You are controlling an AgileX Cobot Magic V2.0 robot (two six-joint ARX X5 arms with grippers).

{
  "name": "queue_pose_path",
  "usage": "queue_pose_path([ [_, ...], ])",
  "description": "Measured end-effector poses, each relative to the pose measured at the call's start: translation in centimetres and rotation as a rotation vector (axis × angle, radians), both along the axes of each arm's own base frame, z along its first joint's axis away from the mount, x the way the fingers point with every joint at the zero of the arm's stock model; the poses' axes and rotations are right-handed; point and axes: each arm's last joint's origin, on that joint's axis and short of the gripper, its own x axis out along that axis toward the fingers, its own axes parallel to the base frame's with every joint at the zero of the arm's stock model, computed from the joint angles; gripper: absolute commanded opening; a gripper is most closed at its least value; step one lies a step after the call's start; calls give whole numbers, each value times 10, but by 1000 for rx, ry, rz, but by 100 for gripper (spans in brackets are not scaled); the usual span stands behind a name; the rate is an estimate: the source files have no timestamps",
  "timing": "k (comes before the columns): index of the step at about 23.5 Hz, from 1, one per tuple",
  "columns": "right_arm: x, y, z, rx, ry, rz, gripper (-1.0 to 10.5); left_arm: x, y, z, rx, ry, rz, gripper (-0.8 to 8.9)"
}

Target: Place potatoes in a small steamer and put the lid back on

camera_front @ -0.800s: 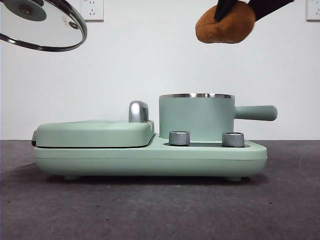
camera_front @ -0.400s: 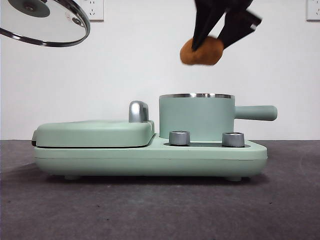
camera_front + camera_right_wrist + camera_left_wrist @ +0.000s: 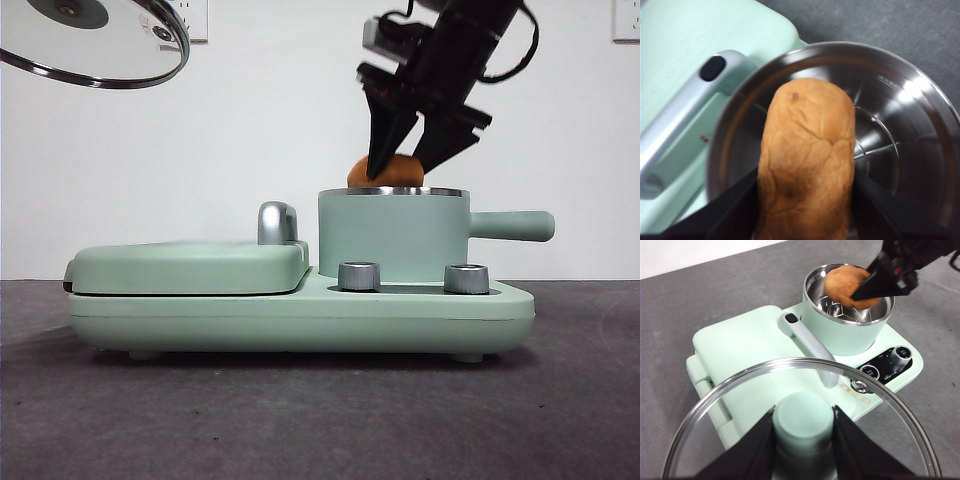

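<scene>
Now your right gripper (image 3: 405, 165) clamps the potato (image 3: 807, 160) at the steamer (image 3: 392, 235) rim; release next, while left gripper (image 3: 802, 440) grips the lid (image 3: 95, 45).

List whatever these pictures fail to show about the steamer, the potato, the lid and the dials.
- Orange-brown rough potato: front view, its lower part is behind the mint-green steamer pot's steel rim.
- Right gripper: right wrist view, its jaw tips are hidden by the potato.
- Clear glass lid: front view, cut off by the top edge.
- Dial markings: left wrist view, too small to read.
</scene>
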Motion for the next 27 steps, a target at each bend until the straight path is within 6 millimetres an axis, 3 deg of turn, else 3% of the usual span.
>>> queue_pose_path([
  [5,11,-2,-18,-40,29,-19,231,0,0,0,-5,5,4,8],
  [16,15,-1,-28,-50,46,-16,234,0,0,0,-19,15,14,8],
  [18,17,0,-31,-53,50,-15,313,0,0,0,-22,18,16,8],
  [24,19,0,-27,-42,27,-15,344,0,0,-1,-37,35,28,8],
  [27,5,-7,0,-26,-11,-19,328,-3,1,-5,-30,101,35,8],
])
